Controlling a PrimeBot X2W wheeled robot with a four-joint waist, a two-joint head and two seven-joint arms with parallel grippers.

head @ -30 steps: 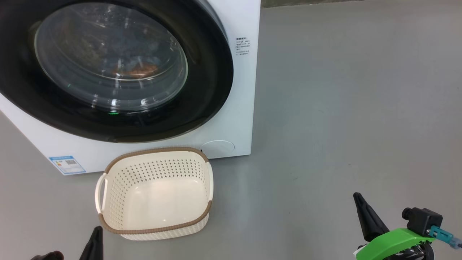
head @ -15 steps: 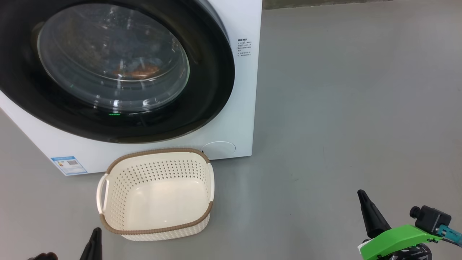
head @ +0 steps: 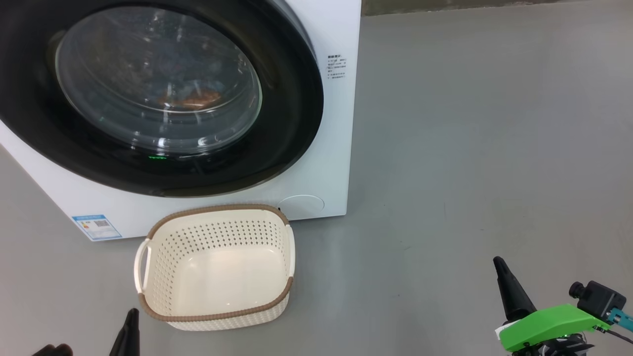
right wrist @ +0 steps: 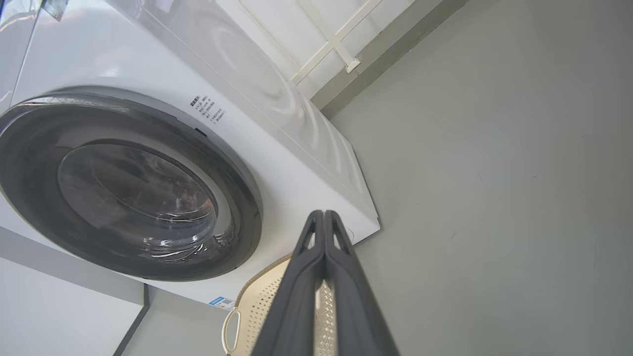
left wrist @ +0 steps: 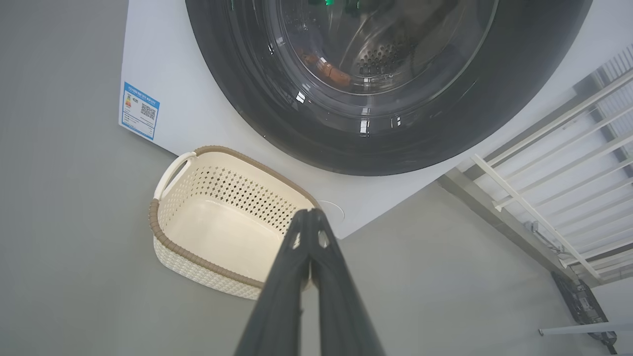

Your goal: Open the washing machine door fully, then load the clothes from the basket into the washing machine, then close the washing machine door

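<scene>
The white washing machine [head: 330, 148] stands at the upper left with its door [head: 292, 123] shut flat against the front. Through the door's glass I see orange-brown and bluish clothes [head: 190, 98] lying in the drum, also clothes [left wrist: 329, 73] in the left wrist view. In front of the machine sits the cream basket [head: 213, 209] with a bare bottom. My left gripper [head: 131, 326] is low at the bottom left, near the basket's front corner, fingers pressed together [left wrist: 309, 217]. At the bottom right my right gripper [head: 509, 289] is shut over bare floor, tips together [right wrist: 324, 220].
Grey floor [head: 470, 148] stretches wide to the right of the machine. A blue label sticker [head: 96, 226] and a round cover [head: 300, 203] mark the machine's lower front. A white railing [left wrist: 544, 163] runs along the wall beside the machine.
The head view has shifted slightly, moving machine and basket a little down and right. My right gripper has drifted a little up and to the right. Both grippers stay shut.
</scene>
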